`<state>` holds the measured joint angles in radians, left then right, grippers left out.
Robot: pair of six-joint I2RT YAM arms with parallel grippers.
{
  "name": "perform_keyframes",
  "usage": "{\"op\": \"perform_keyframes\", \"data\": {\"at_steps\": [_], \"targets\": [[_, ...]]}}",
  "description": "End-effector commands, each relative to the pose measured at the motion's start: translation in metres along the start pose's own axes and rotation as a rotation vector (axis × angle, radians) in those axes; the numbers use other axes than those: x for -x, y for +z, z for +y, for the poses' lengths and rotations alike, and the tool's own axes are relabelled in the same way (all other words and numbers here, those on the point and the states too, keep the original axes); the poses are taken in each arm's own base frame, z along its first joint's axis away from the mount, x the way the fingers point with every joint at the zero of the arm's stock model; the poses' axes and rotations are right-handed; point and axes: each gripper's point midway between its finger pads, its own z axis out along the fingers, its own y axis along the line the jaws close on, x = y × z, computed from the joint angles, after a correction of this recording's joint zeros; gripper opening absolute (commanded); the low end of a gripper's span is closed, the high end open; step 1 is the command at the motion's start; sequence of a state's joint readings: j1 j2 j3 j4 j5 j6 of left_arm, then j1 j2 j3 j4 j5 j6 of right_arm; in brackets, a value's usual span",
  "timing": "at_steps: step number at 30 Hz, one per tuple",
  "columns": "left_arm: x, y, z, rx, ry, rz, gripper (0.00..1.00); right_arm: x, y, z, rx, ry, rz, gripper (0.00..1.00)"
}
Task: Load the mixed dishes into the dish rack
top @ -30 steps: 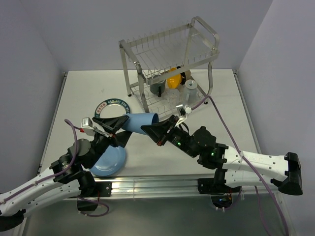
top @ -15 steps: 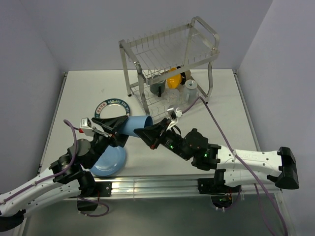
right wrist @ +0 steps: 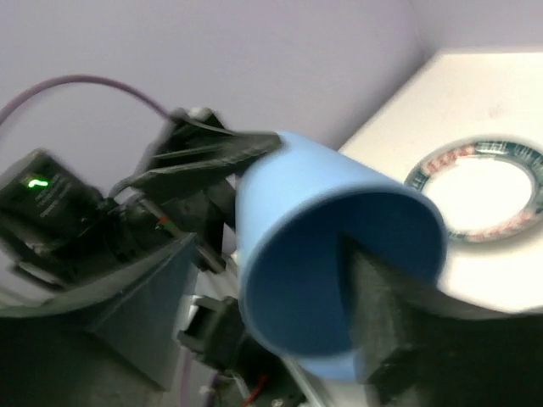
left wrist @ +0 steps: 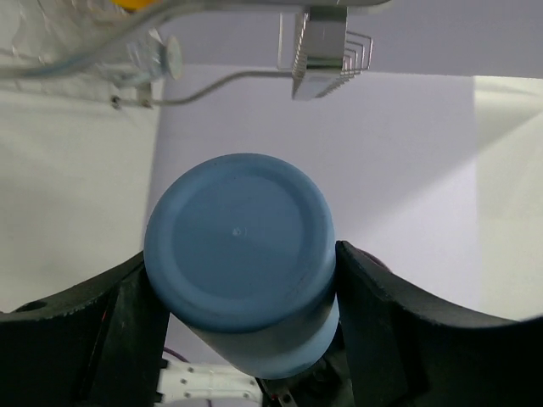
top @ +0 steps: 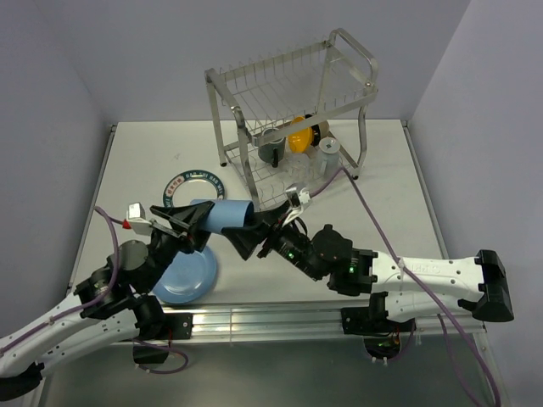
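Left wrist: your left gripper [left wrist: 242,259] clamps smooth, round-based blue cup [left wrist: 237,229] | right gripper [right wrist: 267,297] parted, one finger inside its mouth | cup aloft over matte white table [top: 144,161], near wire dish rack [top: 217,119] | lilac walls [top: 127,59].

free: top shelf [top: 284,85] of dish rack [top: 217,119] | blocked: lower shelf [top: 270,185], orange bowl [top: 299,138], dark mug [top: 273,149]

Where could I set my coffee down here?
Free: the table right of the dish rack, and its far-left corner beyond the patterned plate. Crowded: the near middle, around the blue cup and light blue plate, and the rack's lower tier.
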<state>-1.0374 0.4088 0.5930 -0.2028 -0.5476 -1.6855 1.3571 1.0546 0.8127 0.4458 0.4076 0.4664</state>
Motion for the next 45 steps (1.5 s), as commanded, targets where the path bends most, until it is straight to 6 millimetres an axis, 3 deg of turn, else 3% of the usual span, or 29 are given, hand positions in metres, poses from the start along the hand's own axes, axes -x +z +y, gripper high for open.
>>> {"op": "perform_keyframes", "data": {"at_steps": [1,2,4,6,7,9,10,16,18,19,20,22,29,30,35,37,41,45], "targets": [[0.027,-0.007,-0.022,0.028,0.202,-0.123,0.0,0.032,-0.008,-0.021,-0.174,0.065,-0.073,0.97],[0.038,-0.008,-0.036,0.034,0.254,-0.187,0.0,0.028,-0.014,-0.031,-0.218,0.053,-0.041,0.99],[0.056,-0.012,-0.017,0.161,0.396,-0.256,0.0,0.042,-0.029,-0.043,-0.287,0.087,-0.073,1.0],[0.074,-0.012,-0.021,0.208,0.501,-0.352,0.0,0.04,-0.045,-0.061,-0.36,0.074,-0.057,1.0],[0.083,-0.014,-0.012,0.258,0.588,-0.379,0.0,0.055,-0.057,-0.067,-0.388,0.101,-0.102,1.0],[0.099,-0.012,-0.008,0.323,0.68,-0.479,0.0,0.054,-0.075,-0.083,-0.437,0.079,-0.097,1.0],[0.104,-0.013,-0.003,0.356,0.729,-0.507,0.0,0.067,-0.087,-0.085,-0.433,0.104,-0.131,1.0],[0.12,0.009,0.016,0.384,0.97,-0.643,0.0,0.085,-0.138,-0.117,-0.488,0.127,-0.219,0.99],[0.128,0.019,0.014,0.328,0.988,-0.679,0.0,0.089,-0.154,-0.128,-0.517,0.13,-0.232,0.99],[0.123,0.028,0.013,0.274,0.988,-0.637,0.0,0.09,-0.159,-0.131,-0.523,0.142,-0.24,0.98],[0.136,0.032,0.02,0.279,0.991,-0.666,0.0,0.088,-0.164,-0.135,-0.536,0.13,-0.231,0.98],[0.145,0.044,0.017,0.248,0.963,-0.671,0.0,0.093,-0.175,-0.142,-0.546,0.149,-0.257,0.98],[0.177,0.118,0.024,0.185,0.985,-0.473,0.0,0.096,-0.201,-0.162,-0.59,0.142,-0.29,0.98],[0.169,0.129,0.026,0.153,0.994,-0.394,0.0,0.097,-0.204,-0.164,-0.592,0.143,-0.298,0.98],[0.17,0.172,0.024,0.104,1.024,-0.278,0.0,0.098,-0.214,-0.172,-0.609,0.141,-0.319,0.98],[0.162,0.18,0.016,0.04,1.023,-0.24,0.0,0.099,-0.217,-0.173,-0.611,0.139,-0.326,0.98],[0.155,0.204,0.021,0.003,1.012,-0.173,0.0,0.1,-0.222,-0.178,-0.626,0.136,-0.332,0.98],[0.152,0.215,0.028,-0.017,1.005,-0.145,0.0,0.101,-0.226,-0.179,-0.623,0.149,-0.339,0.98]]}}
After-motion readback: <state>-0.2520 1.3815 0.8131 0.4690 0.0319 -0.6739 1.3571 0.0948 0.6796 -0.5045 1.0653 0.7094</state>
